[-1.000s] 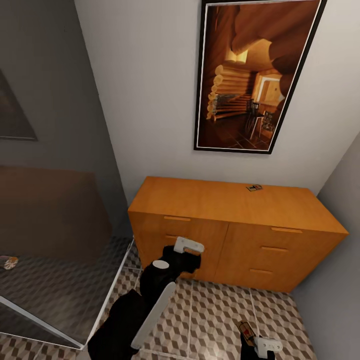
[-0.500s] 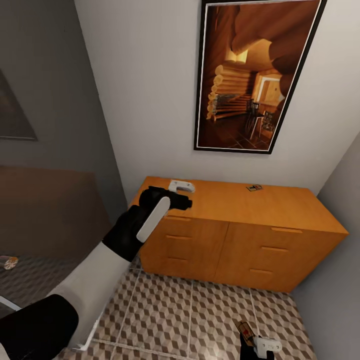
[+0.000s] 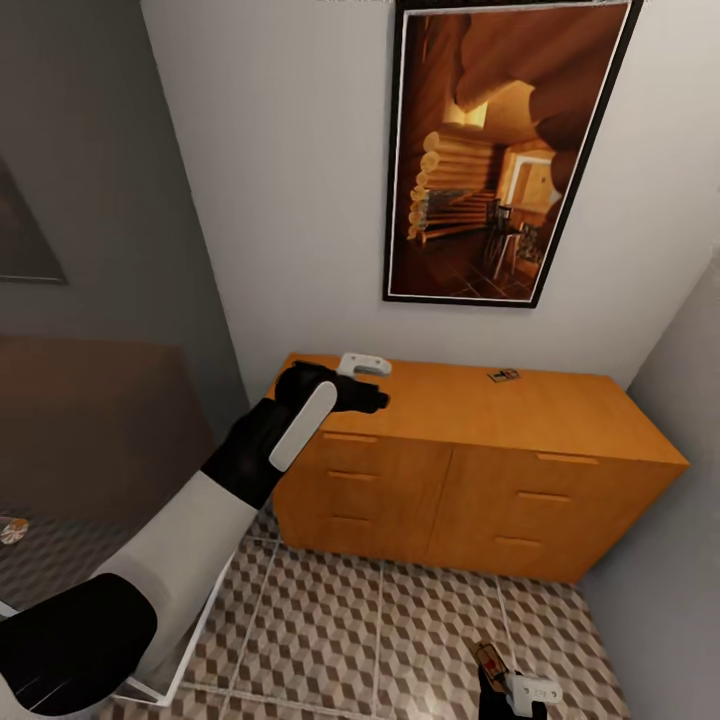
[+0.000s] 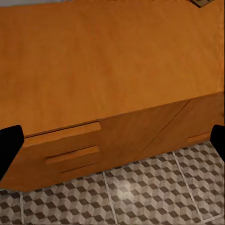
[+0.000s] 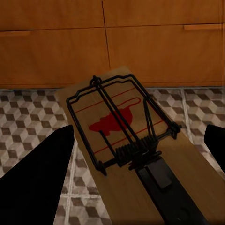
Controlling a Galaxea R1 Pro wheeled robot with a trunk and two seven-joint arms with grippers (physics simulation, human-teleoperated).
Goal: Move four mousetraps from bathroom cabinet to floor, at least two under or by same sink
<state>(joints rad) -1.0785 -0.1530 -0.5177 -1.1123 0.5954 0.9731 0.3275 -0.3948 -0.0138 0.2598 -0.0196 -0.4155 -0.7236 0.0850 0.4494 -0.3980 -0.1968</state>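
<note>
The orange-brown cabinet point(image 3: 470, 450) stands against the white wall. One mousetrap point(image 3: 503, 376) lies on its top near the back, right of centre, and also shows in the left wrist view as a mousetrap point(image 4: 201, 2). My left gripper point(image 3: 372, 398) hovers open over the cabinet's front left corner, well left of that trap. Its fingertips point(image 4: 9, 145) stand wide apart over the cabinet top point(image 4: 108, 61). Low at the right, my right gripper point(image 3: 492, 672) is shut on another mousetrap point(image 5: 122, 126), held above the bathroom floor point(image 3: 400, 620). The bathroom sink is out of view.
A large framed picture point(image 3: 490, 150) hangs above the cabinet. A glass shower enclosure point(image 3: 100, 430) with a white base edge closes off the left. A grey wall point(image 3: 680, 420) stands close to the cabinet's right end. The cabinet's drawer fronts point(image 4: 70, 154) are shut.
My left arm rose from in front of the drawers to the cabinet's top left corner, then held. The head view shifted slightly. The right gripper kept still with its mousetrap.
</note>
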